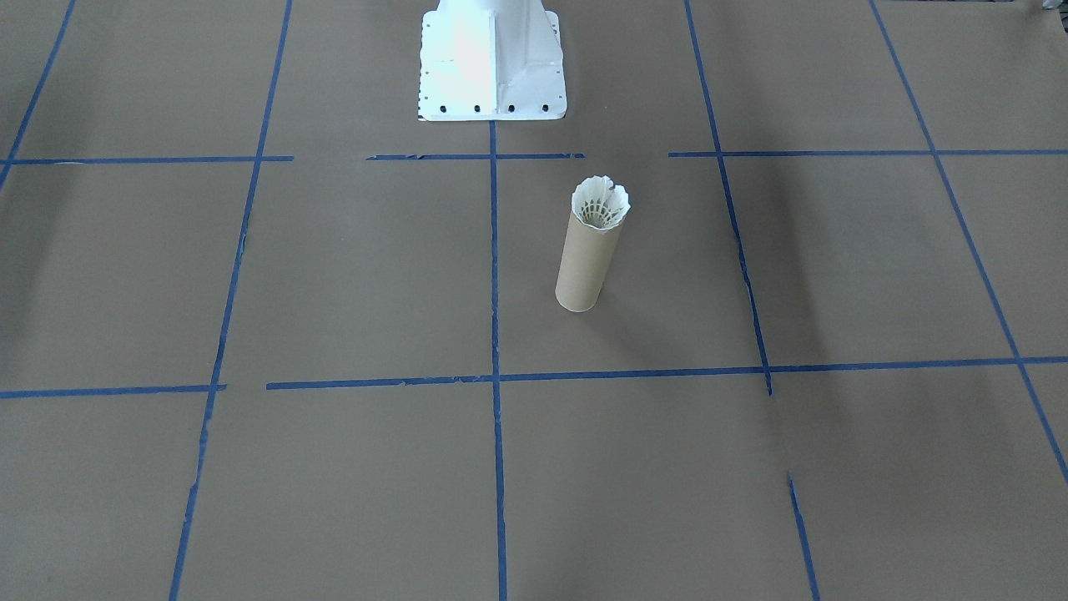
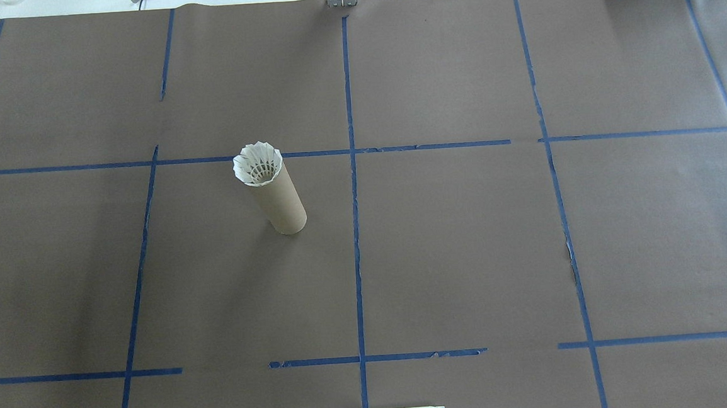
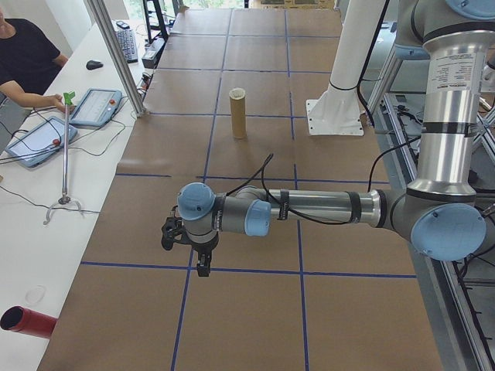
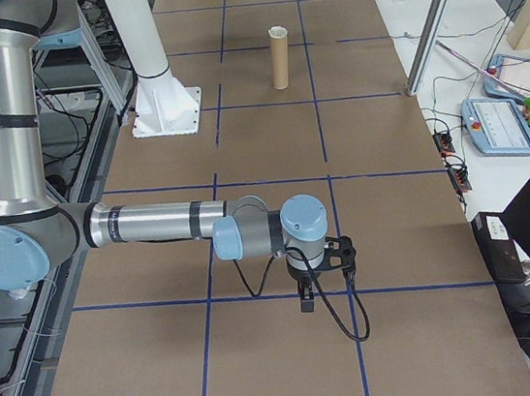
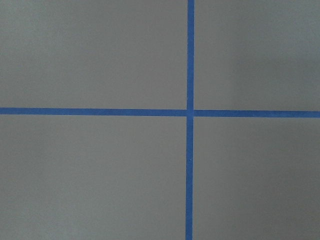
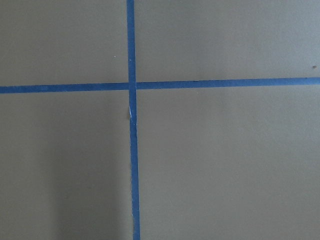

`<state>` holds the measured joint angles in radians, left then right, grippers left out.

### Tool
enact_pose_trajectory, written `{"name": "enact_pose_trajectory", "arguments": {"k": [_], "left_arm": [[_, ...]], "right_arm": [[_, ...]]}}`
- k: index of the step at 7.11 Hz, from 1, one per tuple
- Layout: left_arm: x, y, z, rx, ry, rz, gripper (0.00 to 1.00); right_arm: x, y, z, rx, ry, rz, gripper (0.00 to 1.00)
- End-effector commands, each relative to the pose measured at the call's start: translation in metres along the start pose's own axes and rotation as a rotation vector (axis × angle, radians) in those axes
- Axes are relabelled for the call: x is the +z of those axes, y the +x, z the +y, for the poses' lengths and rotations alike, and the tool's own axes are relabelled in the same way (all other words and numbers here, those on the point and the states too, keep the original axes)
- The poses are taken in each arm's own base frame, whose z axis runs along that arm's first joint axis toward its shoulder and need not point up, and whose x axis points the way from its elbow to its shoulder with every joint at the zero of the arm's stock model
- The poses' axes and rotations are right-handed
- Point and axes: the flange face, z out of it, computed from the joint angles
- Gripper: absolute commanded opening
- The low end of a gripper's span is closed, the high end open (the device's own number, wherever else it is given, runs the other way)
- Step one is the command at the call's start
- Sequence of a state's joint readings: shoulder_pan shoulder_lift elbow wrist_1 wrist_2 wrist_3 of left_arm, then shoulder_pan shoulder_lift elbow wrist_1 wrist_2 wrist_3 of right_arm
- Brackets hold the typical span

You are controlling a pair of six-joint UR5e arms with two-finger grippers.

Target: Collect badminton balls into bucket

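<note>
Showing both end effectors, grip unreadable, side views alone; overhead shows shuttlecock in tube

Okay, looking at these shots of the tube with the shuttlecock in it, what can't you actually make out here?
- Shuttlecock cork tip: hidden inside the cardboard tube in every view; only the feather skirt shows.
- How deep it sits: tube wall hides it.
- Left gripper and right gripper: in the side views only, too small to tell open or shut.
- Wrist views: only the paper-covered table and tape.
</note>
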<state>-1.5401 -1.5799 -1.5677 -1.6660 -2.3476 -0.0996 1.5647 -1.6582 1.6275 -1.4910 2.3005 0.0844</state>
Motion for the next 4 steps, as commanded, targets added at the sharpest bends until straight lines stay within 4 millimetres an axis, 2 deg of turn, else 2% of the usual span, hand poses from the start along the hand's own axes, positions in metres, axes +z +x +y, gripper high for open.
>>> {"name": "enact_pose_trajectory", "arguments": {"k": [1, 4], "left_arm": [[-0.0011, 0.0002, -0.0008, 0.000, 0.002, 0.001, 1.00], [-0.0031, 0.0023, -0.0038, 0.004, 0.007, 0.000, 1.00]], "right_arm": [[0.0000, 0.0001, 0.0000, 0.000, 0.000, 0.001, 1.00], [0.0000, 0.0000, 0.0000, 0.000, 0.000, 0.000, 1.00]]}}
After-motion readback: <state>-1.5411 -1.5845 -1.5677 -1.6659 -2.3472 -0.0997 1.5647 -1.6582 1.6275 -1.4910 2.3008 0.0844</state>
